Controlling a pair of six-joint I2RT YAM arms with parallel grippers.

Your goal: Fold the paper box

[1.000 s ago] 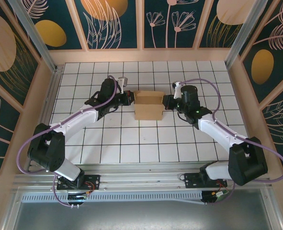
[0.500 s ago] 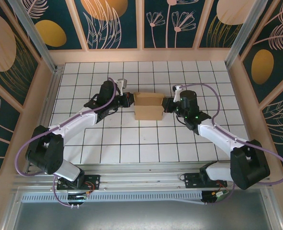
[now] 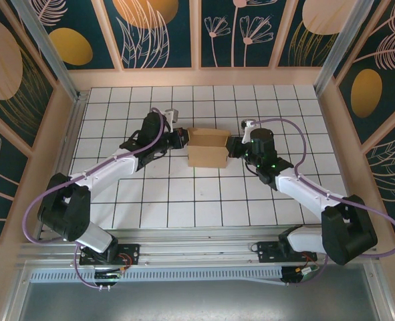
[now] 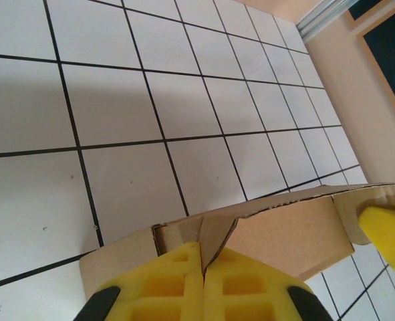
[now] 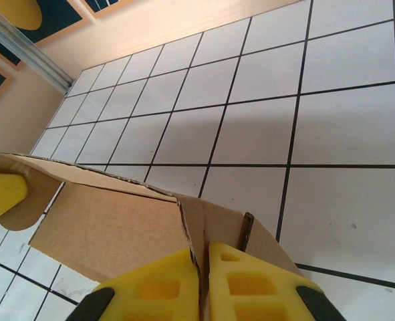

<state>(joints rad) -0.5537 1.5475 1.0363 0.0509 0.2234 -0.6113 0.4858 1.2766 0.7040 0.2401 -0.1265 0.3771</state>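
Note:
The paper box [image 3: 206, 148] is plain brown cardboard, partly folded, in the middle of the gridded table between both arms. My left gripper [image 3: 182, 139] is shut on a flap at the box's left end; in the left wrist view the yellow fingers [image 4: 177, 277] pinch a cardboard flap [image 4: 217, 235]. At the right end my right gripper [image 3: 232, 145] is shut on the side flap, whose edge [image 5: 198, 231] sits between the yellow pads [image 5: 244, 277]. The opposite gripper's yellow fingertip shows at the far end of the box [image 4: 387, 234] [image 5: 0, 190].
The white gridded table [image 3: 204, 200] is ringed by a low beige wall [image 3: 197, 77] with metal posts at the back corners. Open grid lies in front of and behind the box.
Both arms shifted slightly; the right wrist moved a little toward the box and the box's top flap edge moved slightly. Both grips stay as they were.

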